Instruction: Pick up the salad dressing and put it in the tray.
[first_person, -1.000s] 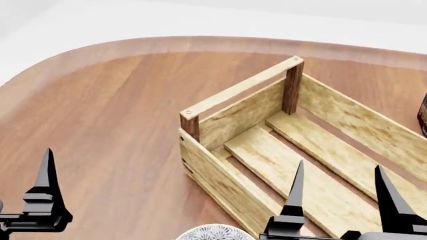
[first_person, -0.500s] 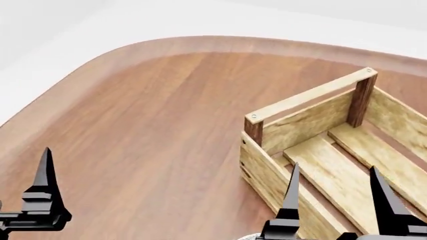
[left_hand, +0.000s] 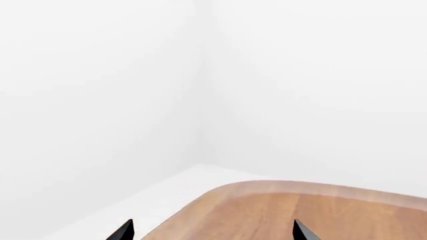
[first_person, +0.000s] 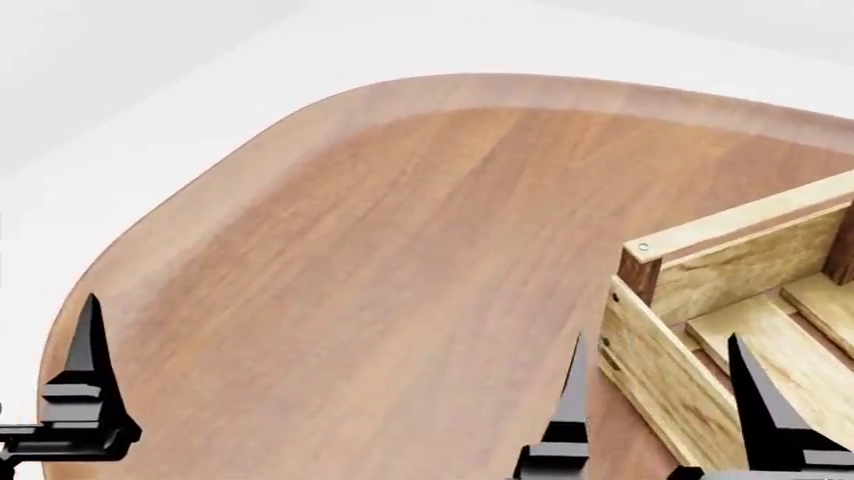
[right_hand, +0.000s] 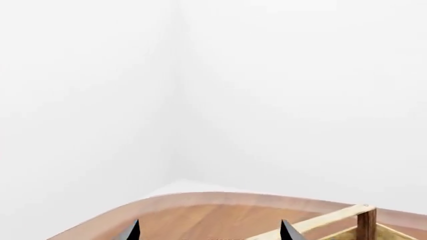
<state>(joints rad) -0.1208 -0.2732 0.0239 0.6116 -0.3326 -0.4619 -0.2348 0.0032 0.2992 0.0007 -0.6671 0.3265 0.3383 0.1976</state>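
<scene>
The dressing is not in any view. The tray (first_person: 694, 330) sits at the head view's right edge, between three and five o'clock, cut off by the frame so that only one end shows: a light-wood rail on top, a dark brown corner post (first_person: 641, 272) under it, slatted side walls and floor slats inside. In the right wrist view the same end of the tray (right_hand: 327, 222) shows as a pale rail running to a dark post (right_hand: 365, 224) low in the picture, with white walls behind.

The desk (first_person: 374, 260) is a brown wood surface with a rounded corner toward eleven o'clock and a paler rim; it fills most of the head view. The left wrist view shows only that rounded desk (left_hand: 300, 210) edge and a white room corner.

The right end effector (first_person: 661, 400) is at five o'clock in the head view, its two black pointed fingers spread apart, one tip over bare desk just beside the tray's near wall, the other over the tray's floor slats. Nothing is between them. In its own wrist view the two tips stand apart as well.

The left end effector (first_person: 83, 400) is at seven o'clock; only one black finger shows there. In the left wrist view its two tips (left_hand: 127, 231) are set wide, holding nothing.
</scene>
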